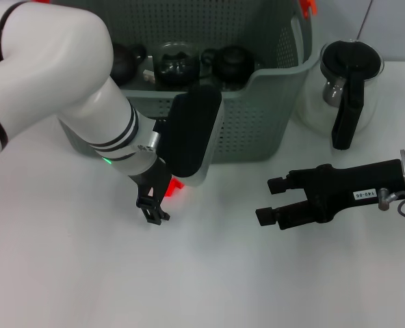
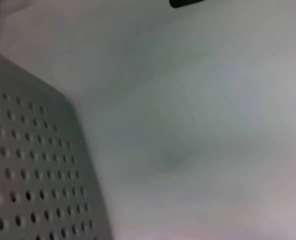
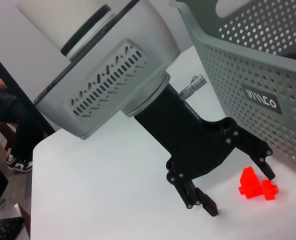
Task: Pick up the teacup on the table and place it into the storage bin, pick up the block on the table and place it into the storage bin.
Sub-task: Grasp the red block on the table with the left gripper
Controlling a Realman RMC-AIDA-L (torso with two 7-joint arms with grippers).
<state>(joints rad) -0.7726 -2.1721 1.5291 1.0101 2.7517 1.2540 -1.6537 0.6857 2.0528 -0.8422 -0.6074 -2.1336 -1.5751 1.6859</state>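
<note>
Left gripper (image 3: 233, 192) — fingers spread, low over table (image 1: 66, 273), red block (image 3: 255, 184) between them, storage bin (image 1: 257, 116) at 12 o'clock. Right gripper (image 1: 271, 199) — spread, parked at 3 o'clock.

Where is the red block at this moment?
The red block lies on the white table, close in front of the storage bin, between the open fingers of the left gripper.
</note>
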